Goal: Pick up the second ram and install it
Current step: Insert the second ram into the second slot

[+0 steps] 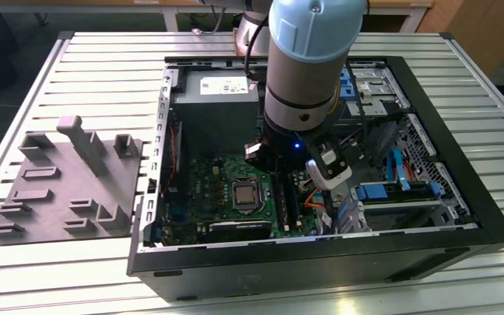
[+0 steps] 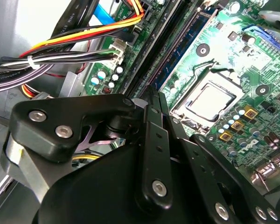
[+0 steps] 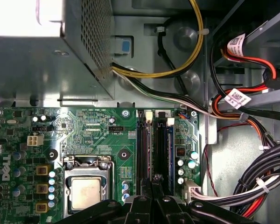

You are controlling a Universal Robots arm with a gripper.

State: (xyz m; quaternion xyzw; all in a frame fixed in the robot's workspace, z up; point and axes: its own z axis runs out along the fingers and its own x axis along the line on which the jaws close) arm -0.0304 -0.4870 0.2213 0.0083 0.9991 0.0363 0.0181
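Your second ram [image 3: 160, 154] stood on edge in the memory slots [image 3: 144, 149] of the motherboard [image 3: 98, 140], beside the processor socket [image 3: 86, 189]. Your pincer [image 3: 155, 179] was pressed together on the stick's top edge, low inside the computer case [image 1: 462, 197] on the slatted surface [image 1: 103, 59].

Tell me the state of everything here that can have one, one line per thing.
Black desktop computer case: lying flat, side panel off, inside exposed.
Silver processor socket: bare, no cooler on it.
Black gripper: down inside the case, over the long black memory slots.
Grey plastic holder tray: beside the case.
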